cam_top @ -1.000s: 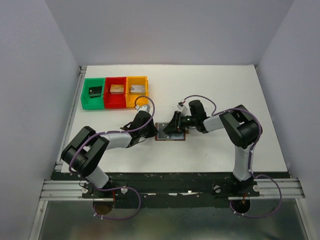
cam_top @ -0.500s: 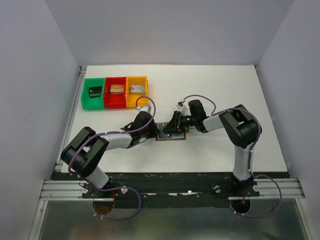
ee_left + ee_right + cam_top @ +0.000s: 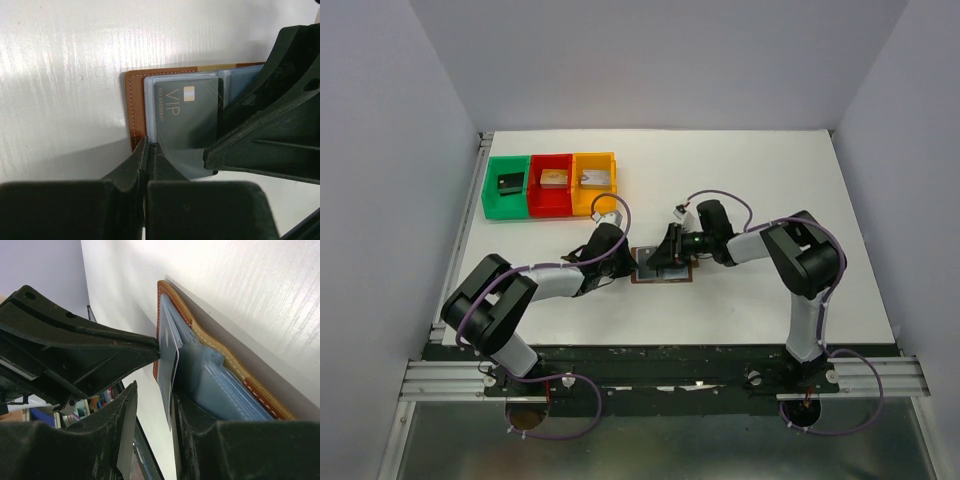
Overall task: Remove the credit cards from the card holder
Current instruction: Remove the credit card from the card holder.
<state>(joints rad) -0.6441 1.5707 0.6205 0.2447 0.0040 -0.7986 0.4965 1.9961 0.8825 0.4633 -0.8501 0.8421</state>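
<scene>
Left wrist view: the brown leather card holder (image 3: 131, 107) lies open on the white bench (image 3: 65, 75), pale blue-grey lining up, with a grey credit card (image 3: 187, 120) partly out of its pocket. The card reads "VIP" beside a small gold chip. A number line starting "NO." runs along one edge, its digits too small to trust.

The left end effector (image 3: 148, 148) is fully closed, its tips pressed at the holder's near edge. I cannot tell whether they nip the lining.

In the right wrist view, the right end effector (image 3: 155, 390) stands partly open and straddles the card's raised edge. The card sits close to one finger but is not clamped.

The step in hand looks like drawing out the first card. Next, the right fingers should close on the card and slide it clear while the left pins the holder down.
</scene>
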